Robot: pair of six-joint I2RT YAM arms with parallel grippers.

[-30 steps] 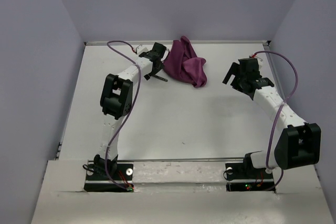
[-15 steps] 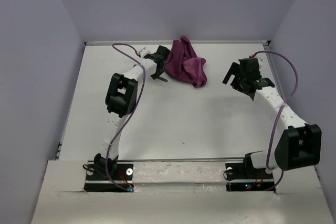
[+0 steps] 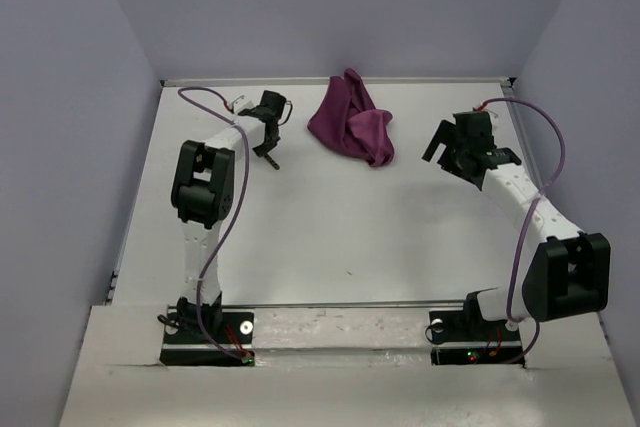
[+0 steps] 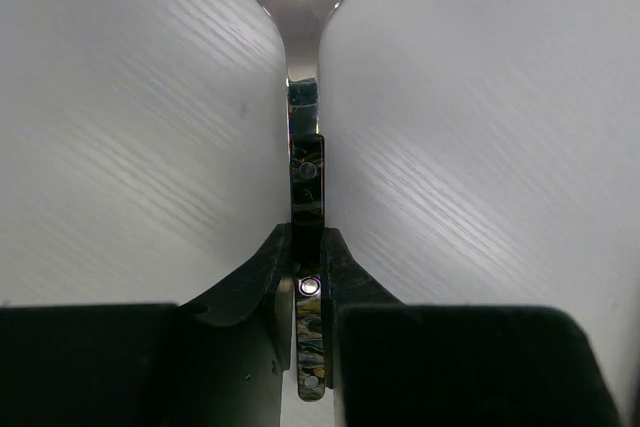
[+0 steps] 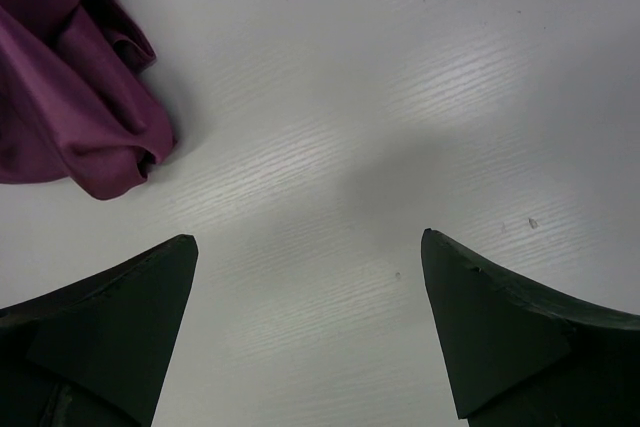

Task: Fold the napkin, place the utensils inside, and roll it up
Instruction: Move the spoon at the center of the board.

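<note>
Left end effector [image 4: 305, 252] pinched narrow on the handle of a spoon [image 4: 303, 97], fingers [image 4: 272, 267] clamping either side of the thin metal, bowl pointing away from the wrist. It sits to the left of the napkin [image 3: 350, 127], apart from it. Cannot tell whether the spoon is off the table [image 3: 330, 217] or resting on it. Napkin is a crumpled plum heap at the far edge of the table, not spread and not folded. Right end effector [image 5: 308, 242] gapes wide and holds nothing, just to the right of the napkin, a bunched corner showing at the upper left of its wrist view. Risks, as judged: the grip is a thin-edge pinch on slick metal, so the spoon may swivel or slip out if swung fast. The cloth is unready, so laying cutlery on the heap now would leave nothing to roll around. With one arm tied up by the spoon, flattening the napkin single-handed may only drag it. No other utensil visible near the napkin.
</note>
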